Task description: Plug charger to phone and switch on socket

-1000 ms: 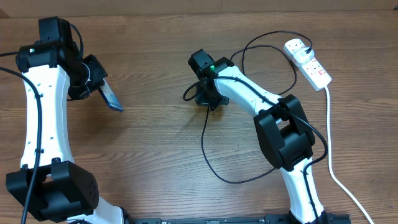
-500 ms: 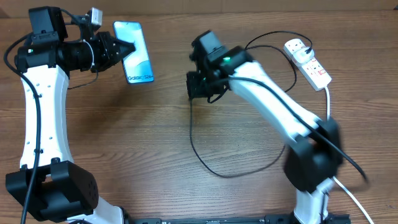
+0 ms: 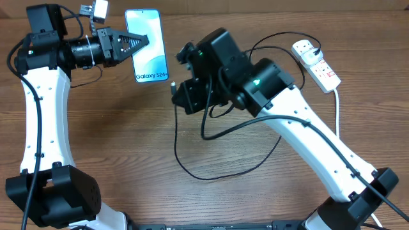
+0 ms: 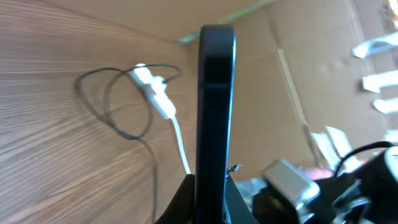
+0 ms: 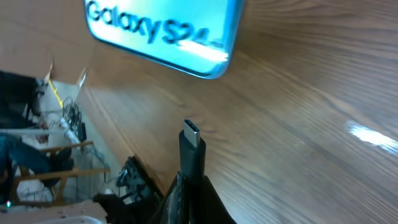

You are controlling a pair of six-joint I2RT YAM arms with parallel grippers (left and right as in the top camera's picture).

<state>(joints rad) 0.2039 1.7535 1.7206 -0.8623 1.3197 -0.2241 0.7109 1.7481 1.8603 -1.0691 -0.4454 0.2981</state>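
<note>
With the left gripper (image 3: 132, 44) pinching the phone (image 3: 149, 48) and the right gripper (image 5: 188, 185) pinching the charger (image 5: 191, 142) tip just short of it, plugging in and switching the socket (image 3: 317, 64) remain.

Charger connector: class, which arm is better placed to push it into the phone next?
Right. Its end effector is shut on the charger, connector tip bare and pointing toward the phone close by. The left end effector just holds the phone.
</note>
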